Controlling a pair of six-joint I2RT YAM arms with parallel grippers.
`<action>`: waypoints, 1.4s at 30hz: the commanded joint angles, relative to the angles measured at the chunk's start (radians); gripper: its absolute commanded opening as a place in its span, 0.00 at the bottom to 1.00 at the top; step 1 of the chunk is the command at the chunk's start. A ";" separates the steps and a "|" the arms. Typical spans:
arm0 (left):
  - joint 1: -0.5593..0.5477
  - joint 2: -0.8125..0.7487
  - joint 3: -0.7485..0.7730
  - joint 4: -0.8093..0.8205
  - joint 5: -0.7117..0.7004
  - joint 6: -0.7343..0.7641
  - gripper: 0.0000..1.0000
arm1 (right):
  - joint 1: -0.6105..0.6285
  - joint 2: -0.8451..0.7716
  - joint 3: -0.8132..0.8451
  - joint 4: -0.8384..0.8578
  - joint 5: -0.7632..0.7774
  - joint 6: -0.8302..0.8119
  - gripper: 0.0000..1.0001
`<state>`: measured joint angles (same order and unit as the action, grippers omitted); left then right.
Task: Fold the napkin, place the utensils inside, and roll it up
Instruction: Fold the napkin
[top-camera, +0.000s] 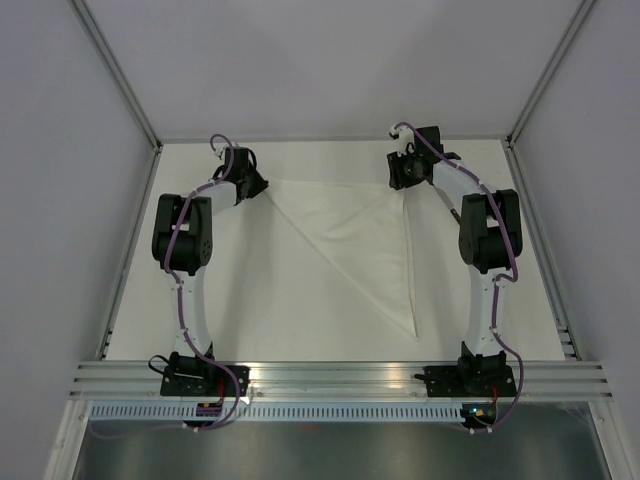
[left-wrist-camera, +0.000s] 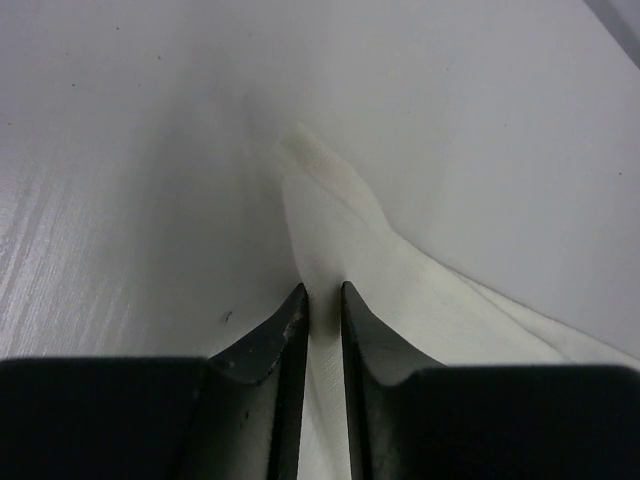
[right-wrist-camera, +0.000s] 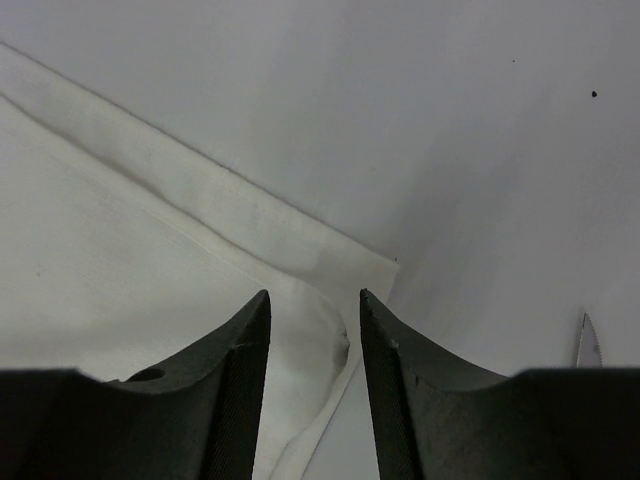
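napkin (top-camera: 370, 240) sits folded in a triangle mid-frame. your left gripper (left-wrist-camera: 322, 290) pinches its left corner, nearly shut; right gripper (right-wrist-camera: 315, 295) straddles the right corner half open, empty. knife (right-wrist-camera: 587, 340) and rolling remain.

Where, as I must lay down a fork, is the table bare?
Near-left, between the left arm and the napkin, the table is bare. Crowded: its far corners, at the left gripper and right gripper, with the knife nearby.

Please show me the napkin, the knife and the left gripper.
napkin (top-camera: 370, 250), top view, middle of folded triangle
knife (right-wrist-camera: 588, 345), right wrist view, blade tip
left gripper (left-wrist-camera: 322, 293), left wrist view, between its fingertips
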<state>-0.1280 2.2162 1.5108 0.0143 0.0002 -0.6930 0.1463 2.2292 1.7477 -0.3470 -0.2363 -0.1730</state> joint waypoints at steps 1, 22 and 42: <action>0.008 0.016 0.032 -0.036 -0.016 -0.016 0.23 | -0.004 0.001 0.022 -0.017 -0.021 -0.002 0.47; 0.025 0.007 0.040 -0.051 -0.005 0.003 0.11 | -0.005 -0.043 -0.034 0.043 0.006 -0.023 0.11; 0.033 0.007 0.035 -0.065 -0.005 0.003 0.10 | -0.014 -0.161 -0.155 0.232 -0.064 0.009 0.04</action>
<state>-0.1059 2.2162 1.5192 -0.0280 0.0017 -0.6926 0.1368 2.1258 1.5967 -0.1799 -0.2642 -0.1749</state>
